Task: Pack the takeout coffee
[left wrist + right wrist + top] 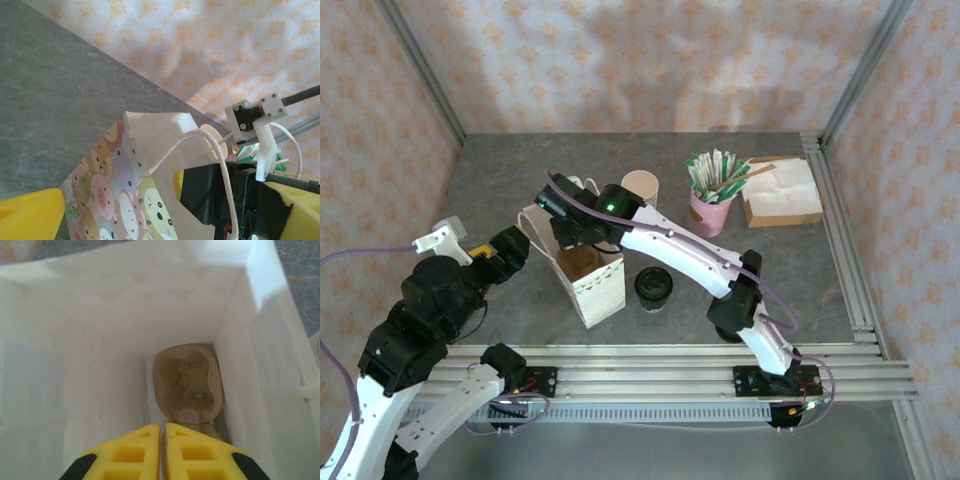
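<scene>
1. Right claw (162, 427): fingers together, tips down inside the white paper bag (600, 295), high above a tan cup carrier (187, 385) on the bag floor. It does not pinch the carrier's edge.
2. Left claw (165, 212): fingers wide apart, nothing between them.
3. Takeout coffee (653, 288): upright on the worktop (500, 180), lid up, outside the bag, just beside its right wall. It lies right of and below the right claw. The right arm is nearer.
</scene>
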### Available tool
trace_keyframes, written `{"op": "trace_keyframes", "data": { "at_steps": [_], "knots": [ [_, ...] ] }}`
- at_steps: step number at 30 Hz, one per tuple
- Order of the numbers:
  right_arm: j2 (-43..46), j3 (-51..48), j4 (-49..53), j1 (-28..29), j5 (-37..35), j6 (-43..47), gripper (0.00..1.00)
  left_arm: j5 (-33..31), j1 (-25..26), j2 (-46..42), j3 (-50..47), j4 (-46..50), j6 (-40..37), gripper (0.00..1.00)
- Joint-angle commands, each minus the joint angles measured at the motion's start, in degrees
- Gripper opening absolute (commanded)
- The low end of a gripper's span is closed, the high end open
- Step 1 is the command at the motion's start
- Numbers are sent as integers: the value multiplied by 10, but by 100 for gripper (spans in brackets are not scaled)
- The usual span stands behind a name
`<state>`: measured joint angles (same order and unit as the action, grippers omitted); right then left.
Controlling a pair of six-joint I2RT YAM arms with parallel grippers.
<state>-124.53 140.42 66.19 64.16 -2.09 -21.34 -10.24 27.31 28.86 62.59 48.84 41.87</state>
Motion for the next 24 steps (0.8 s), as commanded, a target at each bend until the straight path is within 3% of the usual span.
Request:
{"op": "trace_keyframes", "data": {
  "at_steps": [1,9,16,24],
  "knots": [
    [-21,21,34,0,11,8,11,-53,-3,-3,20,37,-4,100],
    [-62,43,64,0,26,32,13,-74,-3,40,36,61,21,96],
    [-93,57,87,-4,21,32,19,-74,-13,83,53,21,27,96],
    [-114,56,89,-14,44,29,22,26,-116,112,73,-18,23,96]
  ]
}}
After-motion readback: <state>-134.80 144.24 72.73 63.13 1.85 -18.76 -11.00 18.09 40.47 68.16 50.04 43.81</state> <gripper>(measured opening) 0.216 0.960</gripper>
